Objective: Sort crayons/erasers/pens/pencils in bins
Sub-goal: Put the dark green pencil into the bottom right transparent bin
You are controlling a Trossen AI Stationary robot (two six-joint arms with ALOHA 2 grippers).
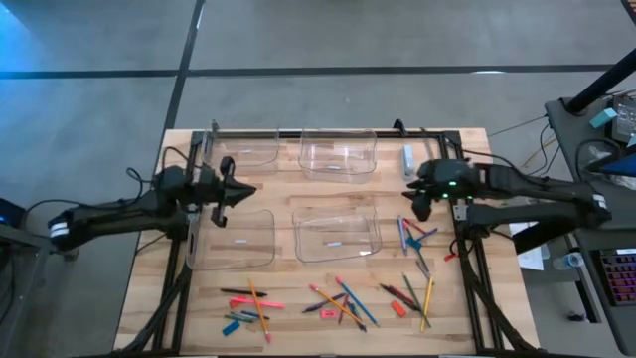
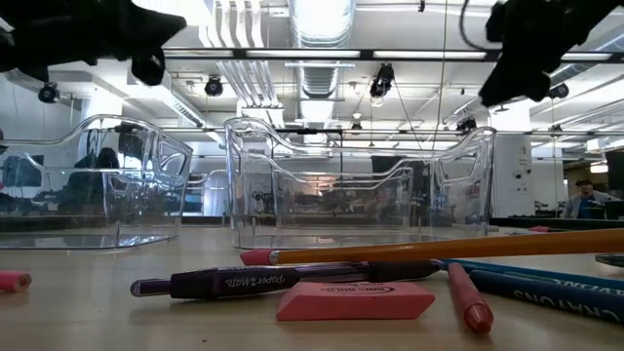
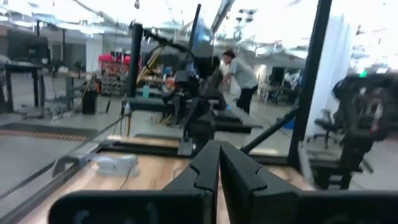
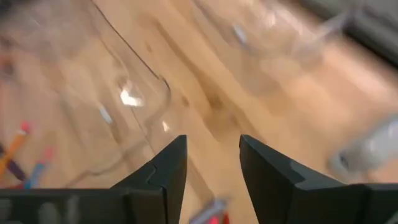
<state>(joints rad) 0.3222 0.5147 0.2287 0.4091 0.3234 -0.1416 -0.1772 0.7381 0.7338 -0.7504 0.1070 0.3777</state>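
Note:
Four clear bins stand on the wooden table: far left (image 1: 246,151), far middle (image 1: 338,154), near left (image 1: 234,239) and near middle (image 1: 338,231). Pencils, pens, crayons and erasers lie loose along the near part of the table in several clusters (image 1: 248,303) (image 1: 338,298) (image 1: 412,288) (image 1: 412,234). The low view shows a dark pen (image 2: 292,280), a pink eraser (image 2: 356,300), an orange pencil (image 2: 439,249) and a red crayon (image 2: 468,297) up close. My left gripper (image 1: 243,191) (image 3: 219,165) is shut and empty, in the air between the two left bins. My right gripper (image 1: 417,204) (image 4: 213,158) is open and empty, in the air right of the near middle bin.
A pale blue-grey oblong item (image 1: 407,157) lies at the far right of the table, beside the far middle bin. A dark frame (image 1: 328,131) runs along the table's far edge and sides. People show in the room beyond (image 3: 239,78).

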